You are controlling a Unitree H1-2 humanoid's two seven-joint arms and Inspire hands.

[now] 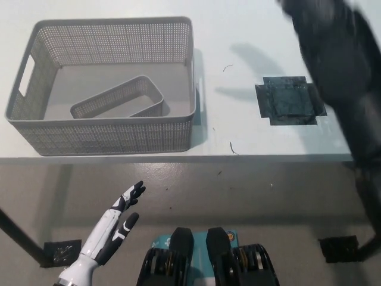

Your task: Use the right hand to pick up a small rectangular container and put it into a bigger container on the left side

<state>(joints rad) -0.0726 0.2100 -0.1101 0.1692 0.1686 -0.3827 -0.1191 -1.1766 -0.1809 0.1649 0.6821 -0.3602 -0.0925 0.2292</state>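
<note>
In the head view, a large grey mesh basket is seen on the white table, filling the upper left of the frame, with a handle slot in its left wall. The small container, also grey mesh and rectangular, is found inside the basket, lying on its floor at a slant, its right end near the basket's right wall and its left end toward the front wall. A dark square patch is seen on the table at the right of the frame, well apart from the basket. The black right arm is shown blurred along the right edge, running from the top right down over the patch's right side; the right hand cannot be made out, so the state of its fingers cannot be told. The white left hand is seen at the lower left, below the table edge and over the grey floor, with fingers spread apart and nothing held.
</note>
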